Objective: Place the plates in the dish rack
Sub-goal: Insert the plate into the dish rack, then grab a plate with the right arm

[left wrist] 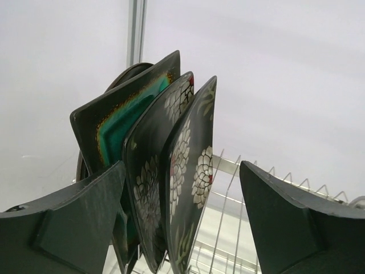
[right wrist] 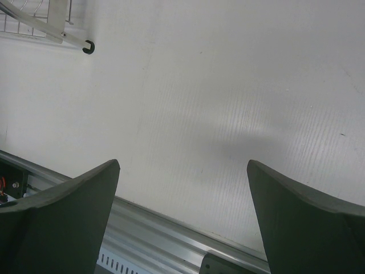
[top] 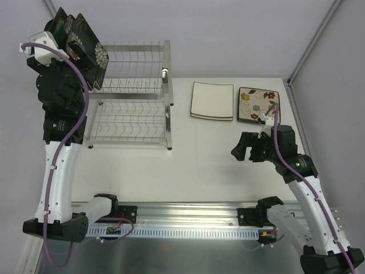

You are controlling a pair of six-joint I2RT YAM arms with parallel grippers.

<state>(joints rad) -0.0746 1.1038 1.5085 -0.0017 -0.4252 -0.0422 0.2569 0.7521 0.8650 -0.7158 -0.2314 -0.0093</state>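
Observation:
The dish rack [top: 134,97] stands at the back left. At the left end of its top tier stand a round dark-rimmed plate [left wrist: 124,75], a teal-centred dark square plate [left wrist: 122,123] and two black plates with white chrysanthemums [left wrist: 149,177] [left wrist: 193,165], all upright between prongs. They show as a dark cluster in the top view [top: 85,48]. My left gripper [left wrist: 182,200] is open right at these plates, its fingers on either side of them. A white square plate [top: 212,101] and a cream flowered plate [top: 258,105] lie flat at the back right. My right gripper [top: 245,153] is open and empty above the table.
The rack's lower tier [top: 128,125] holds nothing. A rack foot [right wrist: 86,47] shows at the top left of the right wrist view. The aluminium rail [top: 188,220] with the arm bases runs along the near edge. Walls close in behind and at both sides.

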